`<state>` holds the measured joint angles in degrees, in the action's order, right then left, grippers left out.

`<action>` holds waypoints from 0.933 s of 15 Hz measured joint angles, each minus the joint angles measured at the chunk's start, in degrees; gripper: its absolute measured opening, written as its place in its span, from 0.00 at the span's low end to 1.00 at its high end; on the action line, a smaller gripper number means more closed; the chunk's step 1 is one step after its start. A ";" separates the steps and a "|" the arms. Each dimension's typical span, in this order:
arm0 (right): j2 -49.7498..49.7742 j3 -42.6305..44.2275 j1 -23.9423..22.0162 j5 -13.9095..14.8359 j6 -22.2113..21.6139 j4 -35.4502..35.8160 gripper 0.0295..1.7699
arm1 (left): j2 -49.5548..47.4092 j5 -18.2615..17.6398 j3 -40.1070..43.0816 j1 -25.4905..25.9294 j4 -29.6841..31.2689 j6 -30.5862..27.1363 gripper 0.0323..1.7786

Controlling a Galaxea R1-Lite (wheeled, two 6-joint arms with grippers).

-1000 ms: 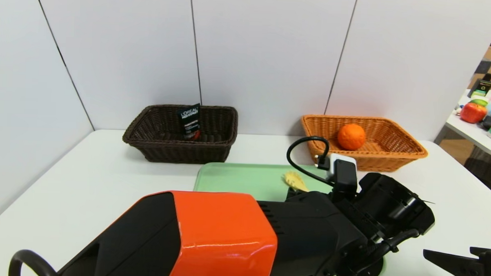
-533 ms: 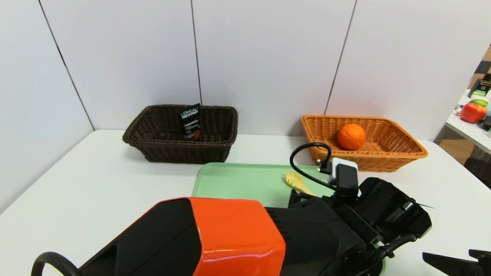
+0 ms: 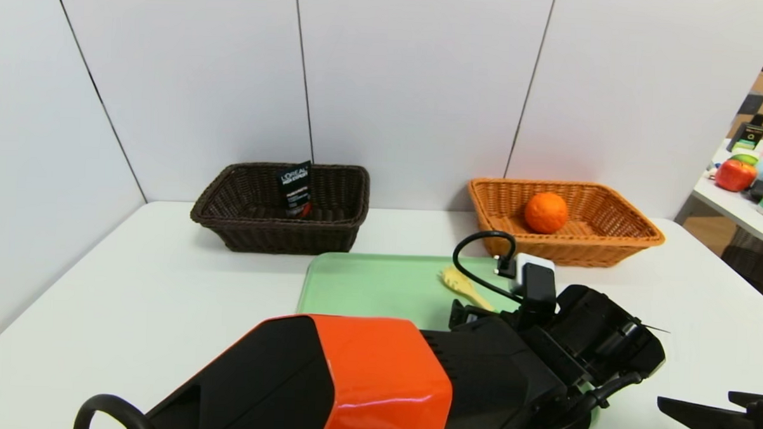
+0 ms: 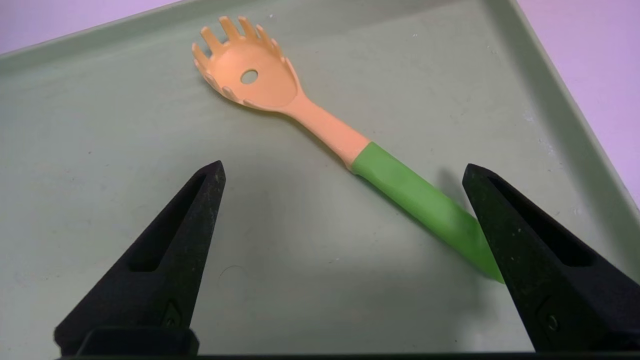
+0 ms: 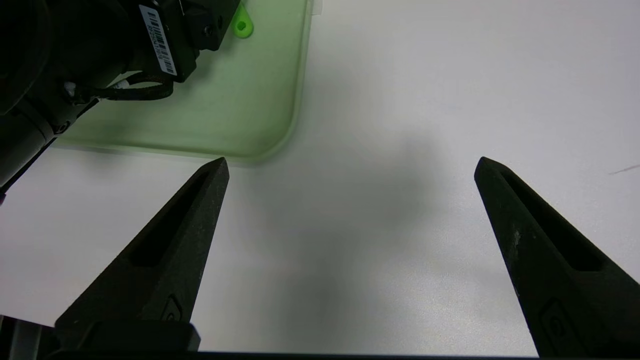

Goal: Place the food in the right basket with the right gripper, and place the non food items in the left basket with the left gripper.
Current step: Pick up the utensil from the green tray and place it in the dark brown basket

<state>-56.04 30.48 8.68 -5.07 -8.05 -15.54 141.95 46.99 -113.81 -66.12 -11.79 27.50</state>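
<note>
The left gripper [image 4: 344,162] is released, its two black fingers spread wide with nothing held between them. It points down at the tray, and one finger overlaps the handle end of the pasta fork [image 4: 420,195] in the left wrist view; contact cannot be told. The fork lies flat and slantwise in the far right part of the green tray [image 3: 379,281], its toothed yellow head toward the far edge and its green handle running toward the right edge.

Over the last second the left arm [image 3: 382,379] has shifted rightward and toward the near edge of the tabletop [image 3: 131,282], uncovering more of the fork's neck in the head view. The fork itself has not moved. The shift appears to be alignment for a grasp, which probably calls for centring the fingers across the handle before closing; closing off-centre could nudge the fork aside.

Beyond the tray, the dark basket [image 3: 285,236] stands toward the tabletop's far left corner with the black tube [image 3: 295,189] inside, leaning upright. The orange basket [image 3: 583,252], near the far right corner, contains the orange [image 3: 546,212]. The fork thus appears to be the last item to sort. The right gripper [image 5: 352,157], spread and ungrasping, is parked beside the tray's near right corner.
</note>
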 joint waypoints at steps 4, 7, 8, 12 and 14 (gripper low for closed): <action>0.04 -0.20 0.00 -0.07 0.02 0.06 0.96 | 0.12 -0.04 0.00 0.02 0.00 0.06 0.95; 0.00 -0.13 -0.02 -0.16 -0.02 0.09 0.96 | 0.09 -0.30 0.00 0.02 0.00 0.17 0.95; 0.00 -0.09 -0.02 -0.20 -0.02 0.06 0.96 | 0.02 -0.33 0.00 0.02 -0.02 0.22 0.95; 0.12 0.02 -0.02 -0.13 0.09 0.06 0.96 | -0.57 -0.34 0.00 0.06 -0.11 0.44 0.95; 0.94 0.13 -0.02 -0.13 0.15 0.06 0.96 | -0.99 -0.26 0.02 0.37 -0.34 0.52 0.95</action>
<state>-55.10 30.61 8.66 -5.21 -7.90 -15.48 140.96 46.74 -113.79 -65.76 -12.13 28.03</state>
